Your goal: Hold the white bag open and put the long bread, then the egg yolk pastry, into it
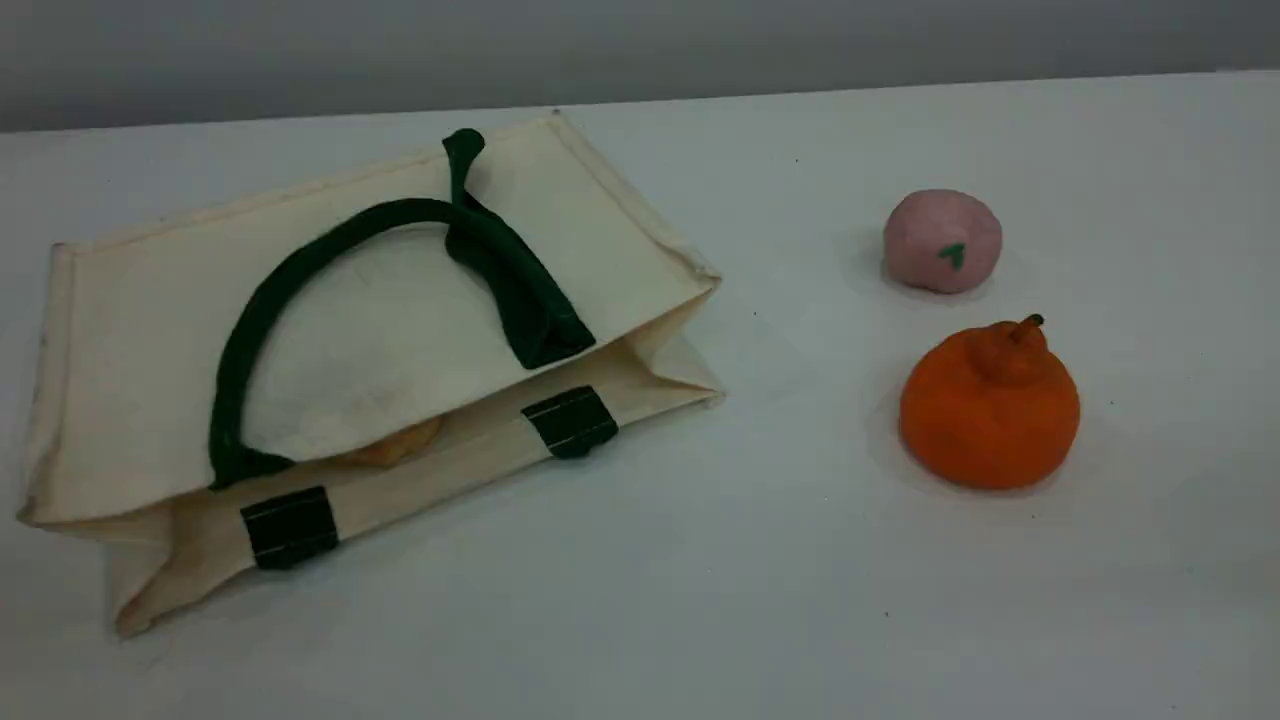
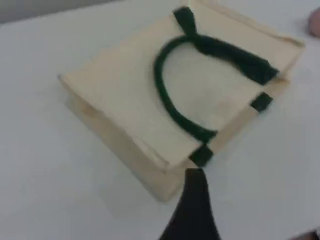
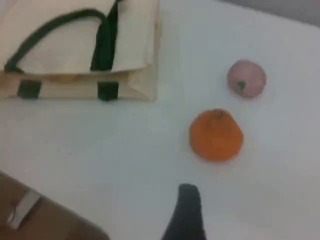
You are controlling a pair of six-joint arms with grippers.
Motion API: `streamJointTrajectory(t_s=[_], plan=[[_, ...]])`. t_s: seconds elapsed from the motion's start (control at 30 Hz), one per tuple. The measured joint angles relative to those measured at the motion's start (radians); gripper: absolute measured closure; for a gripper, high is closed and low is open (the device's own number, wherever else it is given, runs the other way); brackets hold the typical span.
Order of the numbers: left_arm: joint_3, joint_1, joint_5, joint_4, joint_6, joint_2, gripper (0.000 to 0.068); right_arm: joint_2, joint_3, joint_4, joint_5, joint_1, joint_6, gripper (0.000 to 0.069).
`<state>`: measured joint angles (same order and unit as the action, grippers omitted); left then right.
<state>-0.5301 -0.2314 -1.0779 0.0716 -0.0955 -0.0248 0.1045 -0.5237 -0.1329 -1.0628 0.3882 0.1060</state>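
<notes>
Lying flat on the counter (image 1: 700, 600), the white bag (image 1: 150, 330) has its mouth facing the near edge, barely parted, and a golden-orange shape, probably the long bread (image 1: 395, 445), shows just inside. The egg yolk pastry is nowhere in sight; I judge it is likely inside too, so the task looks nearly or fully done. Well apart to the right sit an orange fruit (image 1: 990, 410) and a pink ball (image 1: 942, 240). The left gripper (image 2: 195, 200) hovers near the bag's corner, the right gripper (image 3: 187, 210) near the fruit, both closed and empty. Only the scene view shows the bread clearly; all three views show the counter's edge.
</notes>
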Motion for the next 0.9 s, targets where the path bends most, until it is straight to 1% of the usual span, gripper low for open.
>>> streamJointTrajectory(t_s=[0.2, 0.4, 0.73, 0.8, 0.9], plan=[[0.022, 0.000, 0.006, 0.002, 0.000, 0.000, 0.0123, -0.102, 0.000, 0.000, -0.002, 0.000, 0.000, 0.0123], [0.027, 0.000, -0.003, 0.002, 0.002, 0.000, 0.0123, -0.106, 0.000, 0.003, -0.002, 0.001, 0.000, 0.0128], [0.027, 0.001, -0.003, 0.003, 0.003, 0.000, 0.0123, -0.105, 0.000, 0.001, -0.035, 0.001, 0.000, 0.0204], [0.027, 0.019, -0.003, 0.005, 0.001, 0.000, 0.0123, -0.105, 0.000, 0.001, -0.035, -0.009, 0.000, 0.0219], [0.026, 0.075, -0.003, 0.007, 0.001, 0.000, 0.0123, -0.105, 0.000, 0.001, -0.035, -0.060, 0.000, 0.0241]])
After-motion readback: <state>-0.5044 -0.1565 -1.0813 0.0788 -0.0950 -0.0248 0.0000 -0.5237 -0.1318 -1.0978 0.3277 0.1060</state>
